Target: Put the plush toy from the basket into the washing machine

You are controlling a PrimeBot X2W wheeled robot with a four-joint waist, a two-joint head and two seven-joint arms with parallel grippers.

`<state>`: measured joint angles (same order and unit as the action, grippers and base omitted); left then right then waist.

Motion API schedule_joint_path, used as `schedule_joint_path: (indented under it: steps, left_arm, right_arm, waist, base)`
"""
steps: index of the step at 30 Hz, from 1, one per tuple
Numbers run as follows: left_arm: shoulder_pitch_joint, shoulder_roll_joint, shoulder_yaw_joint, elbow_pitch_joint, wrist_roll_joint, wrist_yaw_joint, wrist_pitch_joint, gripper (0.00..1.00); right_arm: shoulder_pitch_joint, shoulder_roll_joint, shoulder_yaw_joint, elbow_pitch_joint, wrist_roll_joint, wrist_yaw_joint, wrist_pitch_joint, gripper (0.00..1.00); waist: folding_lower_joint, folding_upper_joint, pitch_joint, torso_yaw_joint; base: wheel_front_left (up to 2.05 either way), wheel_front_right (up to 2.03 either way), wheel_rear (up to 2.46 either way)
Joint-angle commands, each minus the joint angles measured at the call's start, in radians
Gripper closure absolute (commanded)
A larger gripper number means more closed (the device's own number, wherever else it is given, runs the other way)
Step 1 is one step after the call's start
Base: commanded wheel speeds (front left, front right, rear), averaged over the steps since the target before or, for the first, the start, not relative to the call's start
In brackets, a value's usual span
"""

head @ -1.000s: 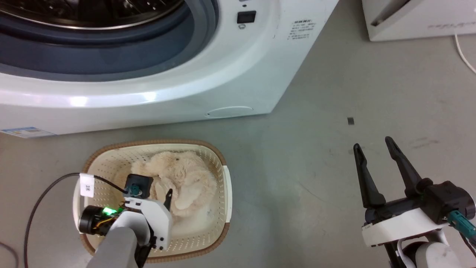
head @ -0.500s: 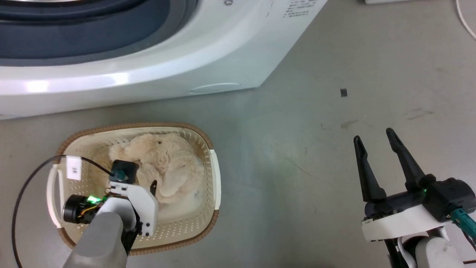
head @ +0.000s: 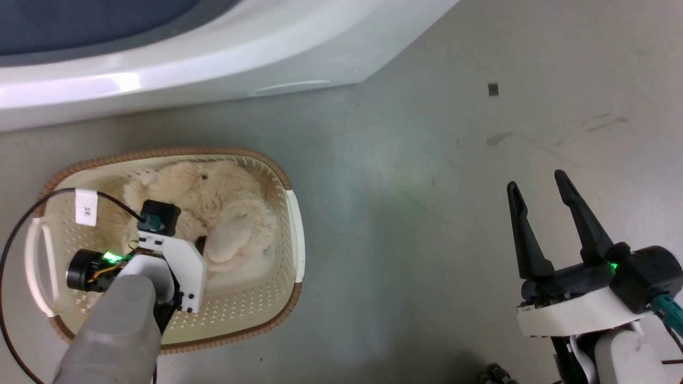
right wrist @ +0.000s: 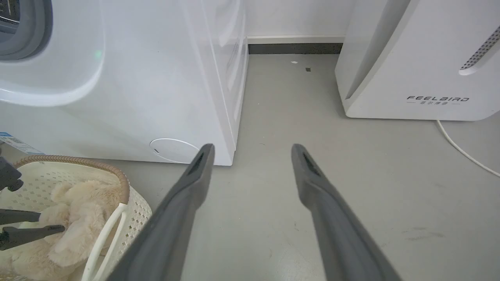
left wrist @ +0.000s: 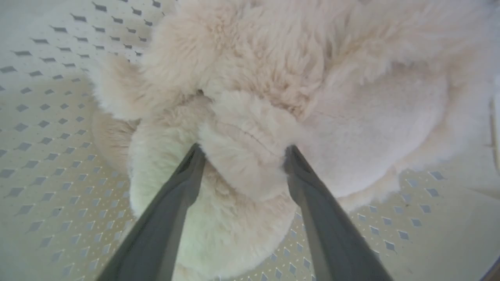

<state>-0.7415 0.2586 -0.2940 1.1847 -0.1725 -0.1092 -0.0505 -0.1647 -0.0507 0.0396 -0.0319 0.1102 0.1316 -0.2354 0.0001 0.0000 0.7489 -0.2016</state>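
The cream plush toy (head: 224,210) lies curled in the oval basket (head: 160,153) on the floor at the lower left, in front of the washing machine (head: 224,53). My left gripper (left wrist: 244,150) reaches down into the basket and stands open. Its fingertips (left wrist: 195,156) press into the fur on either side of a fluffy limb of the plush toy (left wrist: 250,128). The wrist hides most of that gripper in the head view. My right gripper (head: 536,181) hangs open over bare floor at the lower right, holding nothing. In the right wrist view, the basket (right wrist: 78,162) and the plush toy (right wrist: 82,234) sit at the lower left.
The slanted white FEELBIRD appliance (right wrist: 422,70) stands right of the washing machine (right wrist: 136,78), with a white cable (right wrist: 461,150) trailing across the floor. A black cable (head: 16,234) loops from my left wrist over the basket's left handle. A small dark mark (head: 493,89) lies on the grey floor.
The head camera has moved, sliding the machine and basket up and left in the picture. My left gripper has sunk lower into the plush toy. The right gripper has also sunk lower.
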Motion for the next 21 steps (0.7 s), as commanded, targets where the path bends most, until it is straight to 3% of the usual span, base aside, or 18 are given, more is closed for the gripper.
schedule_joint_path:
  steps: [1,11,12,13,14,21]
  left_arm:
    - [-0.028,0.009,-0.009,0.027,-0.008,-0.005,-0.005,0.00]
    - [-0.088,0.023,-0.046,0.105,-0.029,-0.009,-0.003,0.00]
    - [-0.085,0.020,-0.050,0.105,-0.029,-0.011,0.006,0.18]
    - [-0.082,0.018,-0.053,0.105,-0.032,-0.013,0.014,0.83]
    - [-0.079,0.016,-0.053,0.105,-0.038,-0.014,0.016,1.00]
    - [-0.058,0.011,-0.056,0.106,-0.069,-0.019,-0.005,1.00]
  right_arm:
    - [-0.023,0.000,0.001,-0.007,0.013,-0.001,-0.011,0.00]
    - [-0.043,0.001,0.008,-0.006,0.033,-0.001,-0.026,0.00]
    - [-0.044,0.001,0.009,-0.005,0.034,-0.001,-0.026,0.00]
    - [-0.044,0.001,0.009,-0.003,0.034,-0.001,-0.026,0.00]
    - [-0.044,0.001,0.009,-0.001,0.034,-0.001,-0.026,0.00]
    - [-0.049,0.001,0.008,0.012,0.036,-0.001,-0.026,0.00]
  waist:
    - [-0.0001,0.0000,0.025,-0.008]
    - [-0.0001,0.0000,0.093,-0.028]
    - [-0.0001,0.0000,0.092,-0.027]
    - [-0.0001,0.0000,0.091,-0.027]
    - [-0.0001,0.0000,0.089,-0.026]
    - [-0.0001,0.0000,0.053,-0.020]
  base:
    - [0.00,0.00,0.00]
    - [0.00,0.00,0.00]
    - [0.00,0.00,0.00]
    - [0.00,0.00,0.00]
    - [0.00,0.00,0.00]
    - [0.00,0.00,0.00]
